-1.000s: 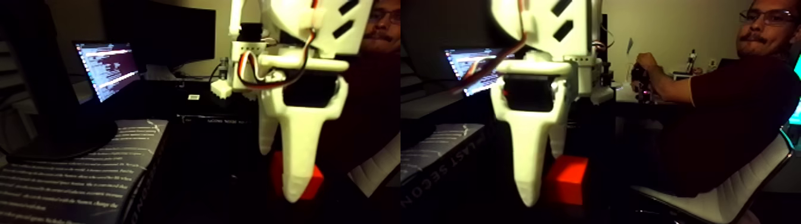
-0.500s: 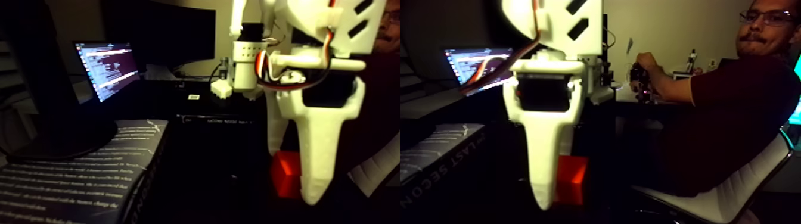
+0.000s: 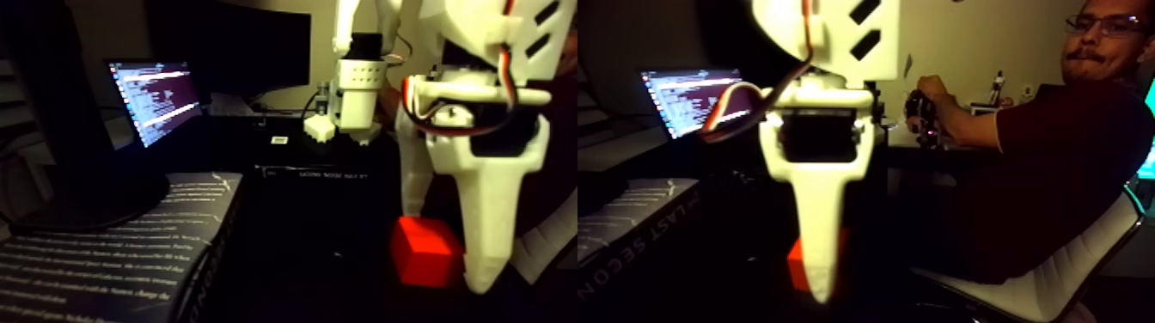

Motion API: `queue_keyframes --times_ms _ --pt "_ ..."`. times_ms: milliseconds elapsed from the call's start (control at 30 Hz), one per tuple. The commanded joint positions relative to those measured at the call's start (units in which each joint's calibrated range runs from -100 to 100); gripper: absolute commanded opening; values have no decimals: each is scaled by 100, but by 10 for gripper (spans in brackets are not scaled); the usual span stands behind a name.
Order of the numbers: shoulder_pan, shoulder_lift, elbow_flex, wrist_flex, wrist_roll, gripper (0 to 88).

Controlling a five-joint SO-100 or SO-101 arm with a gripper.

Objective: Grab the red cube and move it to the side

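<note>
Nearest to us in the fixed view, a book with white print on its dark cover lies at the lower left, and its spine shows again in the right half of the picture. It rests on a dark, almost black table that swallows most detail.

Just behind, the white gripper hangs point-down over the table. One broad finger stands in front; a thinner one drops behind the cube's far left edge. The red cube sits on the table between them, its right side hidden by the broad finger. We see the fingers standing either side of the cube, but we cannot tell whether they press on it. In the right half the broad finger covers nearly all of the cube.

Farther back, a lit laptop screen glows at the left beside a dark monitor. At the far right a person in a dark red shirt sits in a white-backed chair, one hand raised, before a pale wall.
</note>
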Motion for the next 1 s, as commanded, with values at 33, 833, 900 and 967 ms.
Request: queue_keyframes --times_ms 33,833,900,967 --pt "-9 -13 -179 -12 -12 310" --pt "241 273 -451 190 -44 310" --pt "216 281 -487 199 -50 310" --pt "216 290 -496 199 -50 310"
